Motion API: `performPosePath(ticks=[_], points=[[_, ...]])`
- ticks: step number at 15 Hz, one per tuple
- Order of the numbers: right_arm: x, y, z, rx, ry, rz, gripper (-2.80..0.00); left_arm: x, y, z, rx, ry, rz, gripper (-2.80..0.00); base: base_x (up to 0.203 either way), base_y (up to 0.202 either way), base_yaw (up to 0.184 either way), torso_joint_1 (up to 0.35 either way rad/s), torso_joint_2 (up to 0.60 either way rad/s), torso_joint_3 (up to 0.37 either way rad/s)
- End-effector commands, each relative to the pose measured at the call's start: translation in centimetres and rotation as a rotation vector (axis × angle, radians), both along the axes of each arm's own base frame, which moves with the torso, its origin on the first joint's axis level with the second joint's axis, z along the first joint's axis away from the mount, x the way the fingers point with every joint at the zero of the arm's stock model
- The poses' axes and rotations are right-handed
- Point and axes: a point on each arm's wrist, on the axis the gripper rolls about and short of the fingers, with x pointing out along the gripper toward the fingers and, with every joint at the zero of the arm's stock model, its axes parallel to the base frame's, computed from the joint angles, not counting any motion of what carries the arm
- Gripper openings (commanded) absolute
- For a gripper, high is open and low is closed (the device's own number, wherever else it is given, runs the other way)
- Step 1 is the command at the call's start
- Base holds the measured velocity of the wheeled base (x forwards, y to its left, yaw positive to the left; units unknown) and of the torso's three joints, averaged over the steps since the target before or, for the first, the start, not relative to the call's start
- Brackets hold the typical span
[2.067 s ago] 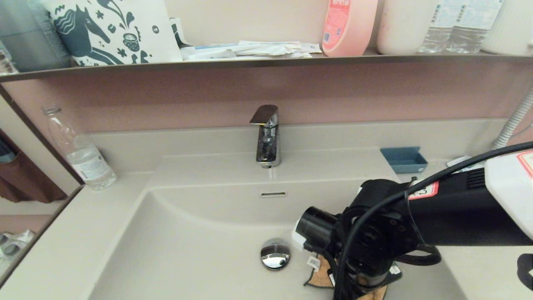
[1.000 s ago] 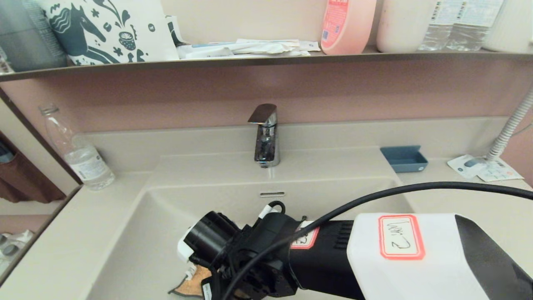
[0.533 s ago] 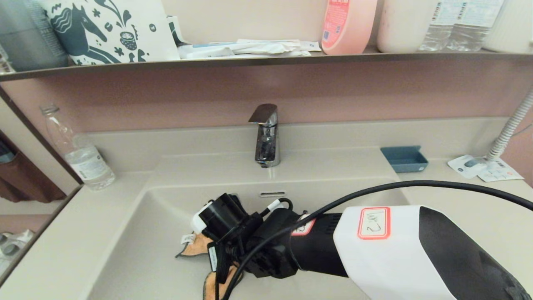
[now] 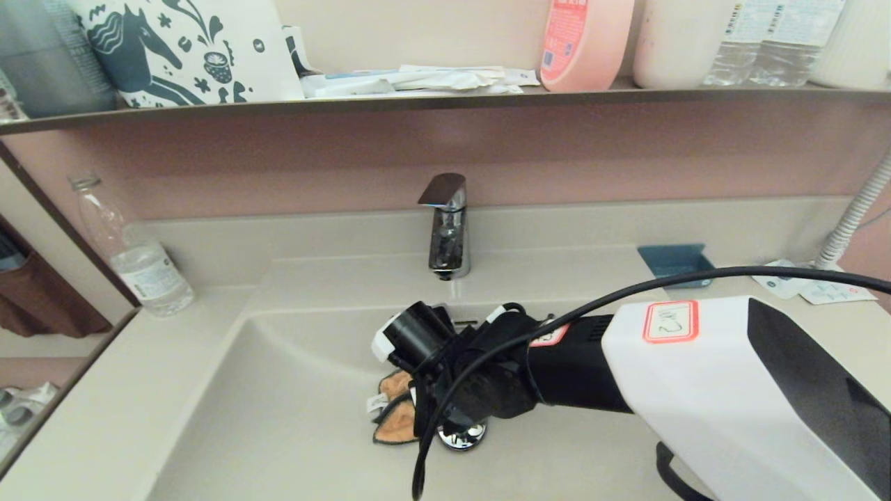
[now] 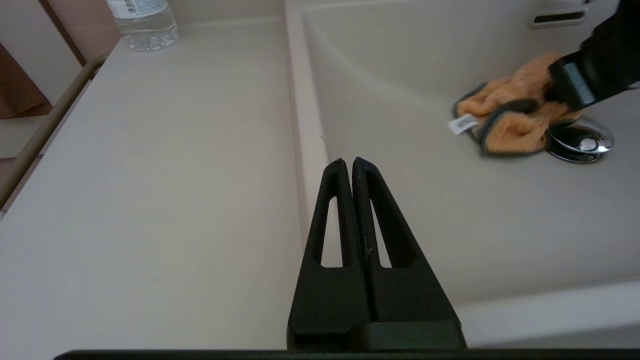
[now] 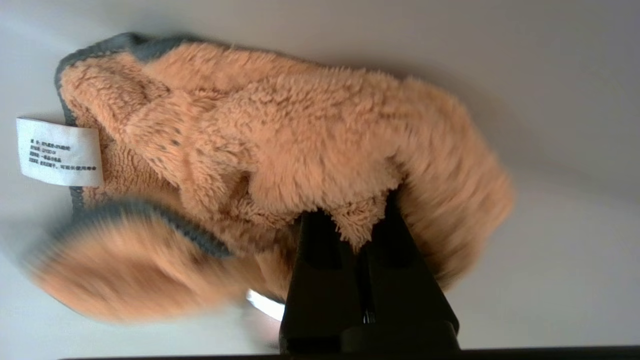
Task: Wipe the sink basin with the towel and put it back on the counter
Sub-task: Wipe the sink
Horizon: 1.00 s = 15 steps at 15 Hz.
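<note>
Clamped on a fold of the towel [image 6: 280, 150], the right hand [image 6: 367, 220] is seen low inside the sink basin [image 4: 278, 417], its two black fingers pressed together with orange fleece pinched between them. From the head view, the towel [image 4: 395, 414] is shown bunched on the basin floor, touching the round chrome drain plug [image 4: 463, 437] on its left side, with the right arm's black wrist reaching over it from the right. A small white tag [image 6: 59, 151] is seen sticking out from the towel's dark grey edging. The slot overflow [image 5: 557, 17] is visible in the back wall, behind the towel.

The left hand [image 5: 348, 165] is held with its fingers shut together and nothing between them, above the seam where the table [image 5: 150, 175] meets the basin's left wall.

A chrome faucet [image 4: 445, 226] is mounted behind the basin. A clear water bottle [image 4: 132, 254] stands on the table at the far left, and a small blue tray [image 4: 674, 261] sits at the right, partly hidden by the arm's cable.
</note>
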Motion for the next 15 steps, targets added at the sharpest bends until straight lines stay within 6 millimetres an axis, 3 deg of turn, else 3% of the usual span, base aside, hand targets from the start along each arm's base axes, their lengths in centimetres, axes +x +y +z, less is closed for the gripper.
performPosePath(ticks=[1,6,10,12,15], points=[[-0.1,-1.8,1.3,-0.02,0.002,-0.026,-2.8,0.0,0.0,0.0,0.0,0.001,0.0,-2.8,0.0,0.0,0.0,0.0,0.0,0.0],[-0.2,-7.3,-0.5,-0.221,0.047,-0.122,-2.8,0.0,0.0,0.0,0.0,0.001,0.001,-2.8,0.0,0.0,0.0,0.0,0.0,0.0],[-3.7,-10.5,-1.0,-0.361,0.146,-0.06,-2.8,0.0,0.0,0.0,0.0,0.001,0.0,-2.8,0.0,0.0,0.0,0.0,0.0,0.0],[-6.0,-10.6,-1.9,-0.41,0.224,0.008,-2.8,0.0,0.0,0.0,0.0,0.001,0.0,-2.8,0.0,0.0,0.0,0.0,0.0,0.0],[-8.0,-8.9,-3.1,-0.362,0.309,0.089,-2.8,0.0,0.0,0.0,0.0,0.001,0.0,-2.8,0.0,0.0,0.0,0.0,0.0,0.0]])
